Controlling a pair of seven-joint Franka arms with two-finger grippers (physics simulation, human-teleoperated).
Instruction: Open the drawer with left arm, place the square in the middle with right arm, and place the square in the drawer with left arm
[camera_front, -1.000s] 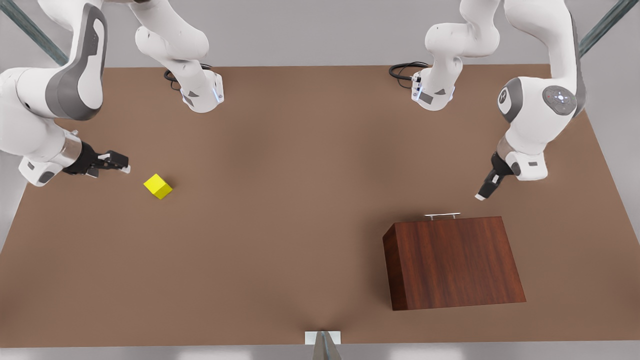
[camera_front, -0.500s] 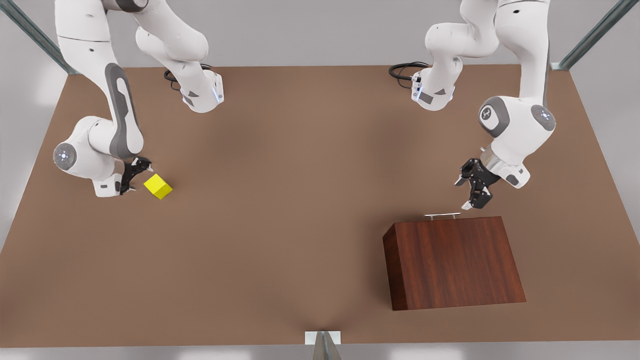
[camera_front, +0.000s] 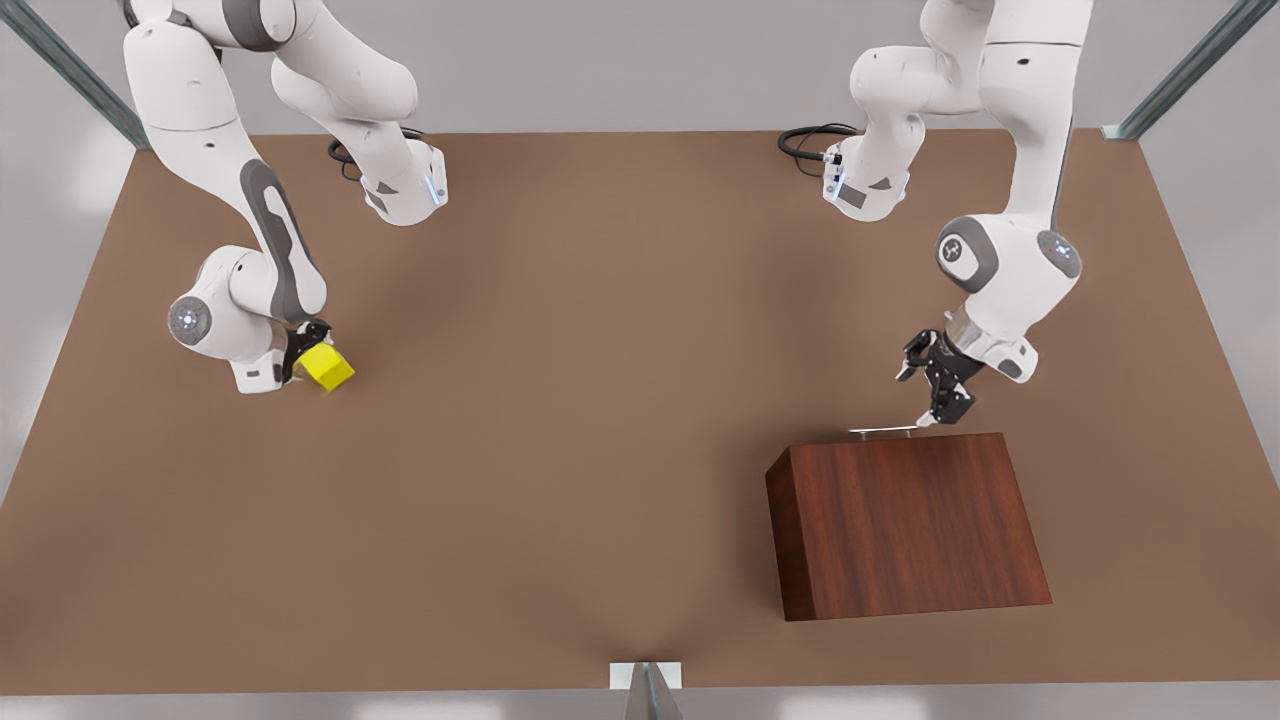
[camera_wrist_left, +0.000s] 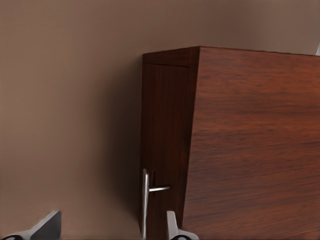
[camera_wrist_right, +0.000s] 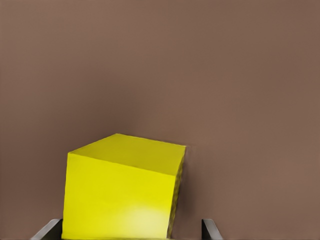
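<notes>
The square (camera_front: 328, 370) is a small yellow cube on the brown table (camera_front: 600, 420) at the front view's left. My right gripper (camera_front: 300, 362) is open around it; in the right wrist view the square (camera_wrist_right: 122, 195) sits between the fingertips (camera_wrist_right: 210, 231) of that gripper (camera_wrist_right: 129, 231). The drawer (camera_wrist_left: 165, 145) is shut in the dark wood cabinet (camera_front: 905, 520) at the front view's right. Its silver handle (camera_front: 884, 432) faces the arm bases. My left gripper (camera_front: 918, 395) is open just above that handle (camera_wrist_left: 145, 200), which stands between the fingers of the gripper (camera_wrist_left: 111, 229).
Both arm bases (camera_front: 405, 185) (camera_front: 865, 185) stand at the table's far edge with black cables beside them. A small white mount (camera_front: 645, 675) sits at the near edge. Bare brown tabletop spreads between the square and the cabinet.
The right arm swung in and brought its gripper around the square, which shifted slightly. The left gripper turned and came down toward the drawer handle.
</notes>
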